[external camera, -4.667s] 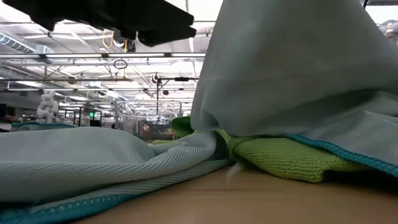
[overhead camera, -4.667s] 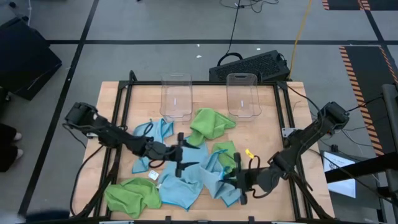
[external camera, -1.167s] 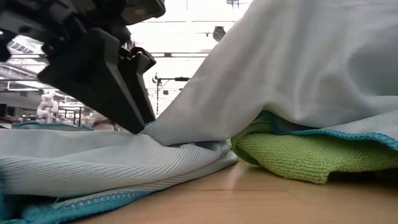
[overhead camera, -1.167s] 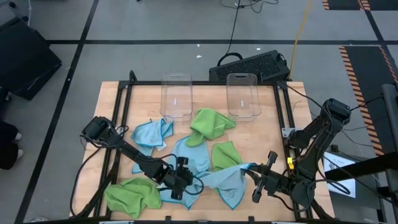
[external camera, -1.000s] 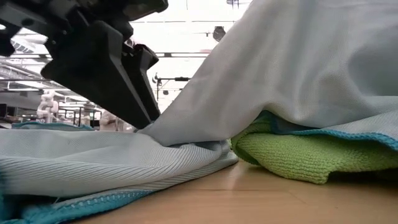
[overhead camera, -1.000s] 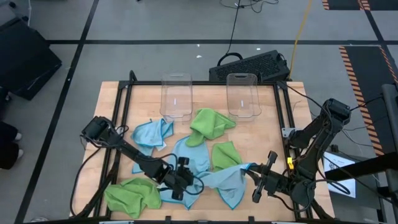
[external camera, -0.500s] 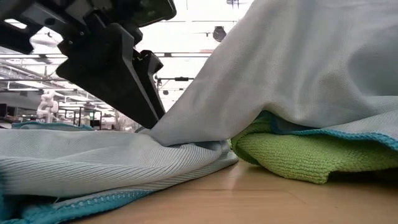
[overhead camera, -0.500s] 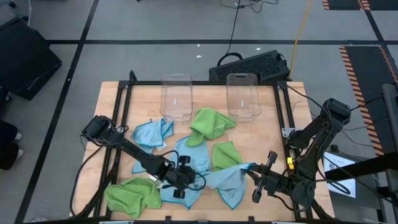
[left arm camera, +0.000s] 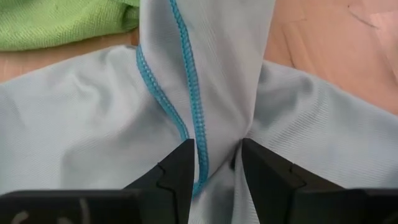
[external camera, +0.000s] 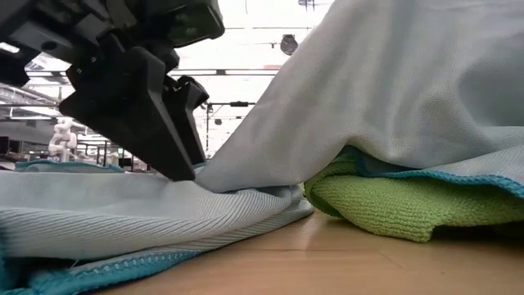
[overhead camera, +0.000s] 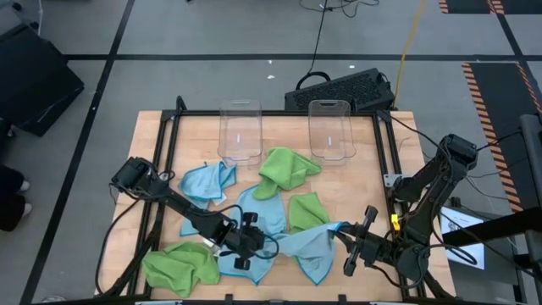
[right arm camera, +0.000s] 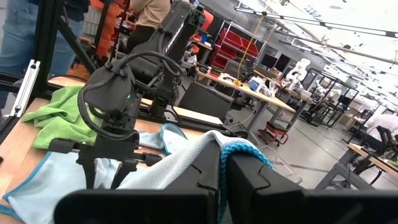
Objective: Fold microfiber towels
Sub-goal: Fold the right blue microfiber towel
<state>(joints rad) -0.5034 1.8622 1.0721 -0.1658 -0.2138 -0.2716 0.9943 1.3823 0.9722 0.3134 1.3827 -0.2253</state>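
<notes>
High view looks straight down; low view sits at tabletop level; both share the blue towel (overhead camera: 288, 241), wrist views close in.

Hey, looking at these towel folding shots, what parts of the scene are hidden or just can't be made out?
- Low view: the raised light blue towel fills the upper right and hides the table behind it.
- Low view: the green towel is mostly covered by it.
- Left wrist view: the left pincer is part open around a fold; the towel's far corners are cut off.
- Right wrist view: the towel edge inside the shut right pincer is hidden.

Grey floor (overhead camera: 212, 34), hazard striping (overhead camera: 500, 93), possibly workbenches (right arm camera: 261, 93) behind, bright ceiling lights.
</notes>
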